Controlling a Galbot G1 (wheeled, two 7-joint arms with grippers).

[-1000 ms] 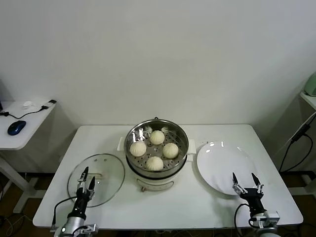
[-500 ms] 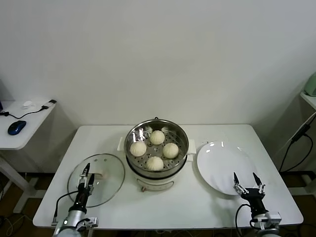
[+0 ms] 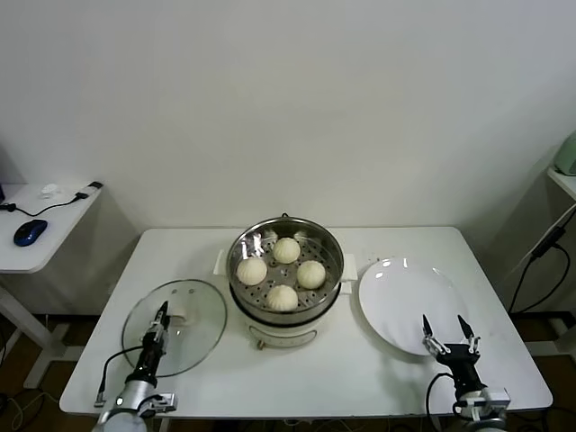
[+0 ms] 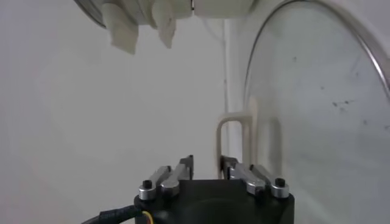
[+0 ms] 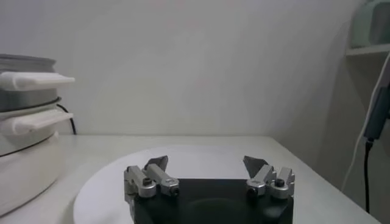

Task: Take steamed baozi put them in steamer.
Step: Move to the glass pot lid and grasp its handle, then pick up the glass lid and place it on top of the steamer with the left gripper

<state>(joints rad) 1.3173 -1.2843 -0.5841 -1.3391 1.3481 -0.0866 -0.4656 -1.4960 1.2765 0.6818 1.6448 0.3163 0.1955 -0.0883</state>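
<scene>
you have all four steamed baozi sitting inside the steamer, which stands in the middle of the white table. the buns rest on its perforated tray, spaced apart in a rough diamond: one toward the wall, one toward you, one on each side.

your left gripper sits at the near left of the table, over the near part of the round glass lid that lies flat just left of the steamer. its fingers are drawn close together with only a narrow gap between the tips. in the left wrist view the lid's white handle stands upright just ahead of the fingertips; from these views you cannot tell whether the fingers touch it, and nothing is clamped between them that you can see.

your right gripper waits at the near right, over the near edge of the flat white plate that lies just right of the steamer. its jaws are spread wide and empty, as the right wrist view shows.
</scene>
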